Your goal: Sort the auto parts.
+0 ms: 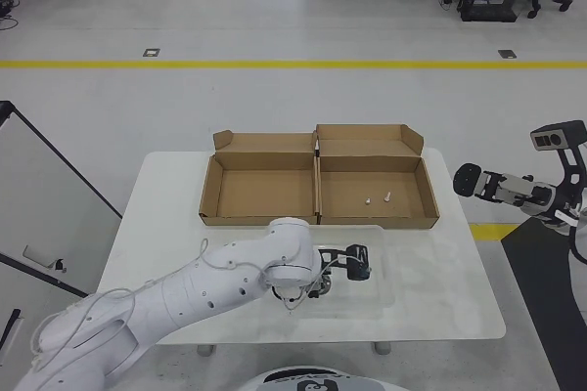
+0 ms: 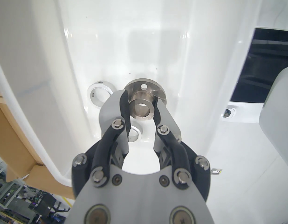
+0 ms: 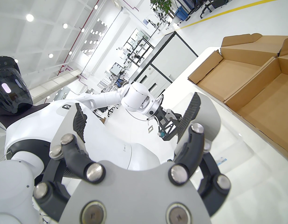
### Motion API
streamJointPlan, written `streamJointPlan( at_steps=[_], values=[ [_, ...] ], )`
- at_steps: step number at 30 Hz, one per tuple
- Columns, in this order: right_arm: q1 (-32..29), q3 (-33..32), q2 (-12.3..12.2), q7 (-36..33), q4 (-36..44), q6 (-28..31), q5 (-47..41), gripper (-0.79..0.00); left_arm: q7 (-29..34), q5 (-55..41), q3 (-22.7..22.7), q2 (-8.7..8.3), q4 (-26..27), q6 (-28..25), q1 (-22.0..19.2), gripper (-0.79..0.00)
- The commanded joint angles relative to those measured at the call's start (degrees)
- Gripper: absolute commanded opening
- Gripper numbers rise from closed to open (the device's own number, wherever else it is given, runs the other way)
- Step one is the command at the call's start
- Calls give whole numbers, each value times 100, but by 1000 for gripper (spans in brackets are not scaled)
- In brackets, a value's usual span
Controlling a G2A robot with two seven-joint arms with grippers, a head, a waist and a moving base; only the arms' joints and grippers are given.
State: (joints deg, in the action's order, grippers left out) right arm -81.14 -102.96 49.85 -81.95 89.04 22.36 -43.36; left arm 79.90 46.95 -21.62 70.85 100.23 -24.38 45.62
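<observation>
Pinching a flanged metal bushing (image 2: 139, 111) by its hub, my left gripper (image 2: 140, 104) sits closed inside the white tray (image 2: 158, 36), near side of the table (image 1: 450, 283). My right gripper (image 3: 135, 108) hangs wide open, empty, off the table's right.

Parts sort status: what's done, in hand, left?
Done: two small white parts lie in the right cardboard box. In hand: the left claw is closed on the flanged bushing in the white tray. Left: that bushing plus two silver collars beside it in the tray. The right claw hangs open near the table's right edge.
</observation>
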Motion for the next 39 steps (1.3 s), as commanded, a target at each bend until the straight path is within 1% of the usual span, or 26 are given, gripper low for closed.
streamJointPlan(
  at_steps=[1, 11, 18, 23, 28, 34, 39],
  values=[
    [0, 0, 0, 0, 0, 0, -1, 0, -18, -34, -116, -99, 199, -17, 38, -785],
    [0, 0, 0, 0, 0, 0, -1, 0, -206, -123, -777, -564, 1149, -205, 374, -785],
    [0, 0, 0, 0, 0, 0, -1, 0, -430, -384, -1536, -916, 1776, -430, 733, -785],
    [0, 0, 0, 0, 0, 0, -1, 0, -713, -823, -2301, -1142, 2199, -696, 1084, -785],
    [0, 0, 0, 0, 0, 0, -1, 0, -1034, -1353, -3138, -1343, 2495, -980, 1461, -785],
    [0, 0, 0, 0, 0, 0, -1, 0, -1508, -1877, -4058, -1532, 2641, -1374, 1944, -785],
    [0, 0, 0, 0, 0, 0, -1, 0, -1980, -2260, -4736, -1651, 2672, -1748, 2347, -785]
  ],
)
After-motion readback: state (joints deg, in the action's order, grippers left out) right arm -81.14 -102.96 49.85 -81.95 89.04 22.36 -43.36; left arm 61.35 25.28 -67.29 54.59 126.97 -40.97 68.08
